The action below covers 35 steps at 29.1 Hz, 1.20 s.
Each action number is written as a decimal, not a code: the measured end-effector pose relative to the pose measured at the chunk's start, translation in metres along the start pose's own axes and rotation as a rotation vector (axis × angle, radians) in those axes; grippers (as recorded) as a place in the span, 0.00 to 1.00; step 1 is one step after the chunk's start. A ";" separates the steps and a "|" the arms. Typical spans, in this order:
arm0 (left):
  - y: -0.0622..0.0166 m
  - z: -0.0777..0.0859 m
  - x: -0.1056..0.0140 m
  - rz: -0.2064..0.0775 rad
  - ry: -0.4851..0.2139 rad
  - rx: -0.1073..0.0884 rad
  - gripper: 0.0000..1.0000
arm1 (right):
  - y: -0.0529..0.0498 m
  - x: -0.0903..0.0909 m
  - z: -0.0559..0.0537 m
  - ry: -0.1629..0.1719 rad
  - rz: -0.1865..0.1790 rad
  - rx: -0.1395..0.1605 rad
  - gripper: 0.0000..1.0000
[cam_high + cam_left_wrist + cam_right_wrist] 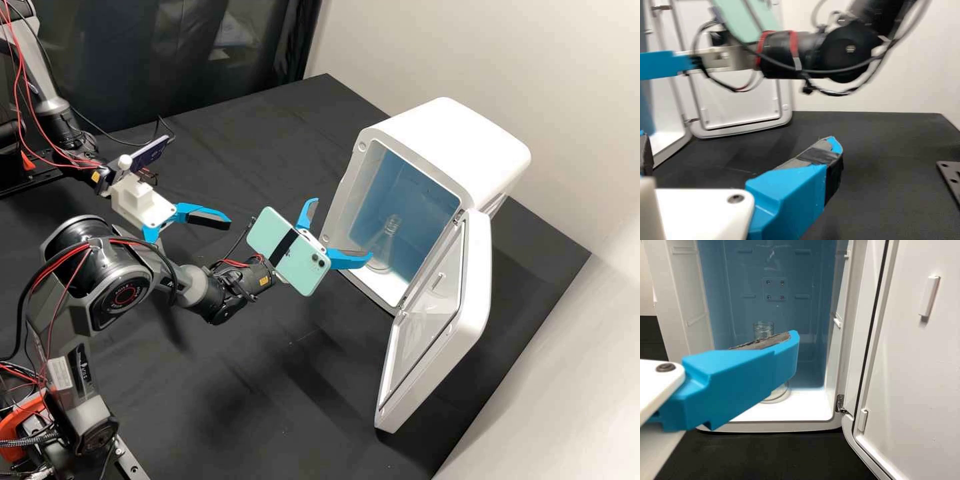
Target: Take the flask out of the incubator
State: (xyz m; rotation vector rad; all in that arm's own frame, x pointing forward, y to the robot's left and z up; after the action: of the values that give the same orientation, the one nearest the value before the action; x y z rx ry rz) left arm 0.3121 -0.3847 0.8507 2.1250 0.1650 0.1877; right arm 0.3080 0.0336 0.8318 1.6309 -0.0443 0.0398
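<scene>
the conical glass flask [390,235] stands upright inside the incubator [460,143], on its white floor, rather deep in the blue chamber. its long axis is vertical, w/ the neck up and the wide base down (the neck [763,331] shows just above the blue finger [740,374] in the right wrist view). the incubator door [437,313] is swung fully open to the side, so nothing stands in the opening.

the right tool [331,235] is the nearer one. it sits just at the mouth of the chamber, its two fingers well apart and holding nothing, pointing into the box. the flask lies straight ahead of it, deeper in, and is not yet between the fingers. the approach axis is approx. horizontal, i.e. across the axis of the flask. so i judge that a grip from the side fits, on the neck or the upper body, w/ one finger passing each side of the glass.

the left tool [189,227] hangs over the black worktop [280,387], behind the right arm and well apart from the incubator. its fingers are also apart and empty.

a mint-green phone [291,251] is strapped on the right wrist, near the door frame. clearance there probably needs care if this arm goes further in.
</scene>
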 end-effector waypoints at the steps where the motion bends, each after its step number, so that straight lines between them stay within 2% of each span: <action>1: 0.0008 -0.004 0.000 0.002 0.011 -0.005 1.00 | 0.000 0.000 0.000 0.000 0.000 0.000 1.00; 4: 0.0015 -0.015 0.000 0.005 0.046 -0.027 1.00 | 0.000 0.000 0.000 0.000 0.000 0.000 1.00; 9: -0.0002 -0.031 -0.001 -0.004 0.085 -0.021 1.00 | 0.000 0.000 0.000 0.000 0.000 0.000 1.00; 15: 0.0004 -0.044 -0.002 -0.003 0.120 -0.024 1.00 | 0.000 0.000 0.000 0.000 0.000 0.000 1.00; 18: 0.0007 -0.046 -0.002 -0.001 0.123 -0.036 1.00 | 0.000 0.000 0.000 0.000 0.000 0.000 1.00; 29: 0.0009 -0.047 -0.003 -0.001 0.125 -0.034 1.00 | 0.000 0.000 0.000 0.000 0.000 0.000 1.00; 35: 0.0009 -0.047 -0.003 -0.002 0.123 -0.032 1.00 | 0.000 0.000 0.000 0.000 0.000 0.011 1.00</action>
State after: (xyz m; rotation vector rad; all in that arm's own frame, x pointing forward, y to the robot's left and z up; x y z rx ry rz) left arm 0.3002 -0.3467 0.8761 2.0820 0.2345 0.3180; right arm 0.3083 0.0332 0.8314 1.6418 -0.0442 0.0398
